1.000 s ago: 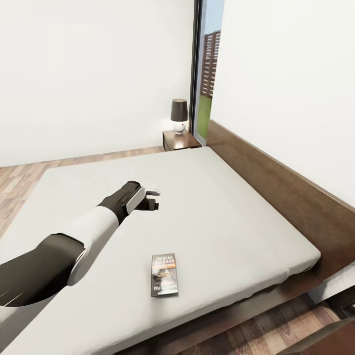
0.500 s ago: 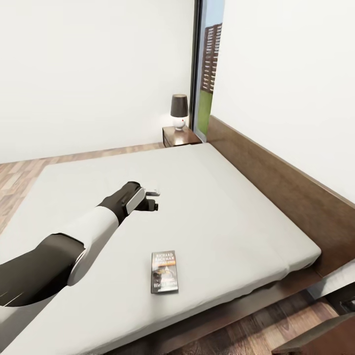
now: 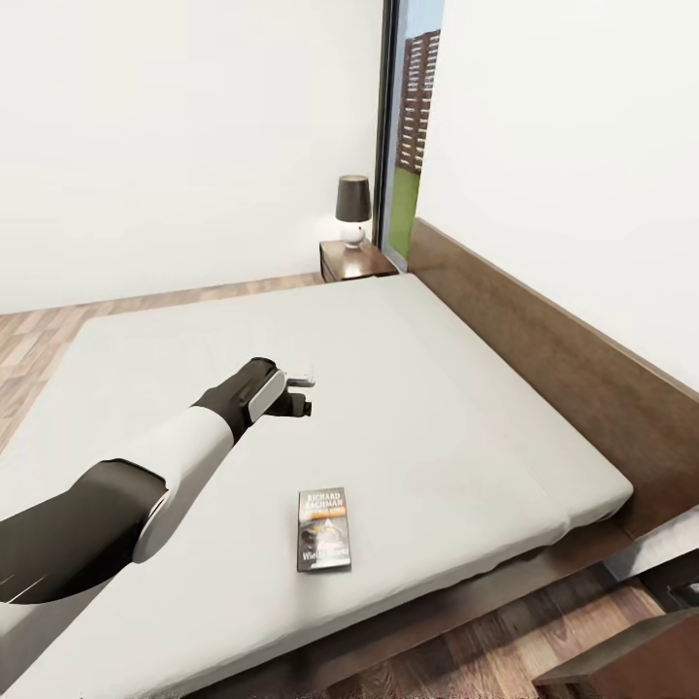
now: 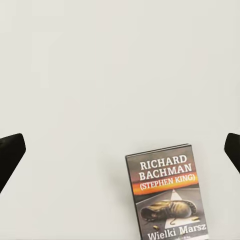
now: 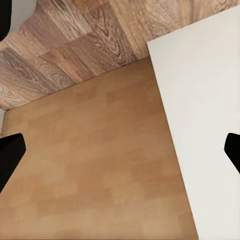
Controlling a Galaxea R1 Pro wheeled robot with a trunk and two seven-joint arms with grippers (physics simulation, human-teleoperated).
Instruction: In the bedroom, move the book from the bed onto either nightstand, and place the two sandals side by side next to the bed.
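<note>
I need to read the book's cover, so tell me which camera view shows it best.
The left wrist view: the book is close and face-up on the pale mattress, its author lines readable, though its lower edge is cut off. The head view shows the whole book near the bed's front edge, but small. The right wrist view looks at wood surfaces instead.

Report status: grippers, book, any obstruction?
Left gripper open, empty, hovering over mattress. Right gripper open, over a brown wooden top. Book flat on mattress near front edge, untouched. Nothing blocking it.
</note>
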